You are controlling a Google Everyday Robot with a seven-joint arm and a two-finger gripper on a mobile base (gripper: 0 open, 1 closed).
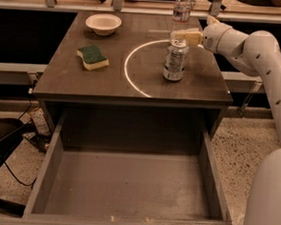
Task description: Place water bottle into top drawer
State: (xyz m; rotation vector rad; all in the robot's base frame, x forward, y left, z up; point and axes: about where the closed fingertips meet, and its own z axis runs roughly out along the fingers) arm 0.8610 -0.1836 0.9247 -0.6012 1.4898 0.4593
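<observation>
The water bottle (pixel 183 10), clear with a pale label band, stands upright well in from the back edge of the tabletop. My gripper (pixel 180 36) reaches in from the right on a white arm. It sits just in front of the bottle's lower part and right above the top of a silver-green drinks can (pixel 174 61). I cannot tell whether it touches the bottle. The top drawer (pixel 126 187) is pulled fully out below the table's front edge, with a bare grey bottom.
A white bowl (pixel 103 23) stands at the back left of the table (pixel 71 81), and a green-and-yellow sponge (pixel 92 57) lies in front of it. A white ring (pixel 128 70) is marked on the tabletop around the can. Speckled floor lies on both sides.
</observation>
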